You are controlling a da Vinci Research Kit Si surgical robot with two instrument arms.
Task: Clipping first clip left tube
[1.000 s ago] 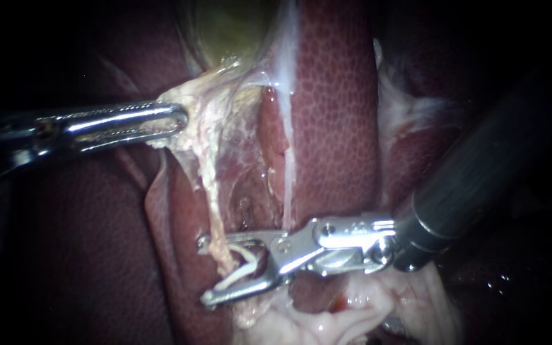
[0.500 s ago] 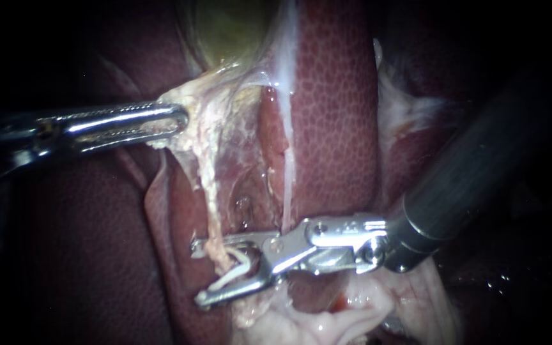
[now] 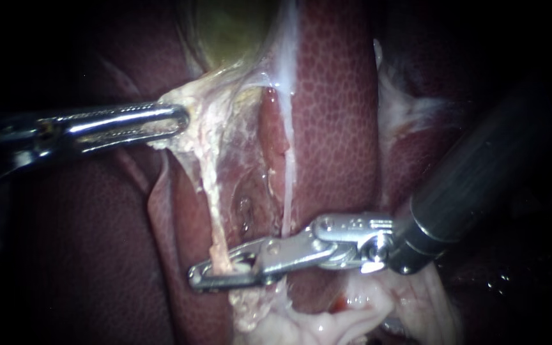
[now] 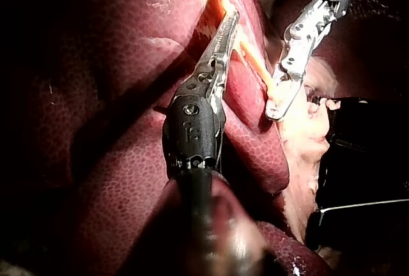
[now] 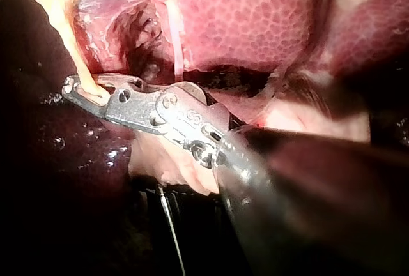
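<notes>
The liver (image 3: 333, 115) is the biggest thing here. It is dark red with tiny spots and fills most of the endoscope view. At the top sits the gallbladder (image 3: 231, 25), a green-yellow bag half in the dark.

The right instrument (image 3: 196, 276) comes in from the right on a thick dark shaft. Its silver jaws reach across, low in the view. They are squeezed together on the left tube, one jaw on each side of it, with only a thin slit between them. The right wrist view shows the tube going in between the jaws near their tips.

The left instrument (image 3: 183, 120) comes in from the left, higher up. Its long thin jaws are closed on a lump of pale tissue (image 3: 202, 115) just under the gallbladder.

The left tube (image 3: 213, 214) is a thin, pale string. It runs straight down from that tissue into the right instrument's jaws. A second thin white string, the right tube (image 3: 287, 191), runs beside it but apart from it.

A small white bit (image 3: 243, 259) shows in the slit just beside the left tube. I cannot tell what it is.
</notes>
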